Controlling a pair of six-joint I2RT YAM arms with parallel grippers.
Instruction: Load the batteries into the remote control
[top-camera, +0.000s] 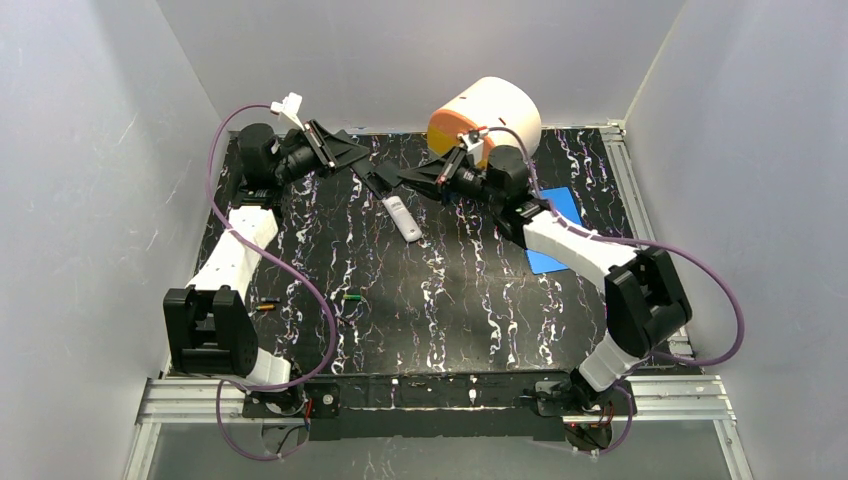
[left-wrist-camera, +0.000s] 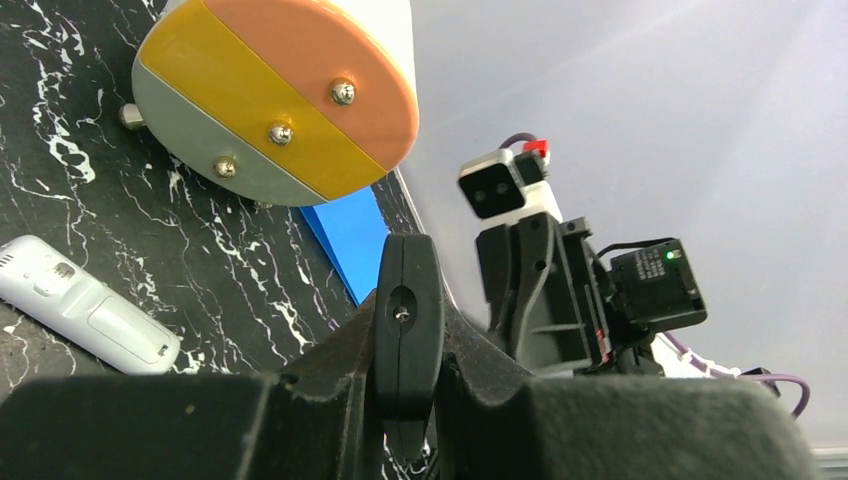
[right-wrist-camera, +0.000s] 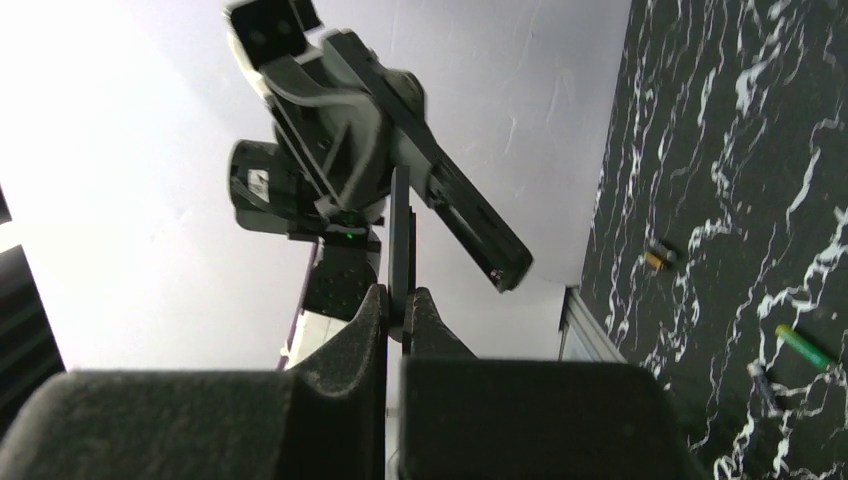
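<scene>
Spanning the twelve o'clock side of the marbled black bench (top-camera: 450, 300), a slim black oblong piece (left-wrist-camera: 408, 300) is clamped by the left pincer (top-camera: 357, 168) and a separate thin black piece by the right pincer (right-wrist-camera: 398, 305).

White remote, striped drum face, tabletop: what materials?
White remote: moulded plastic, satin finish; rounded edges, soft highlights.
Drum face: grey, yellow and orange bands, matte, probably plastic or painted board, with shiny metal screws.
Table: black, white-veined marble look, likely printed laminate or vinyl; unsure.
</scene>
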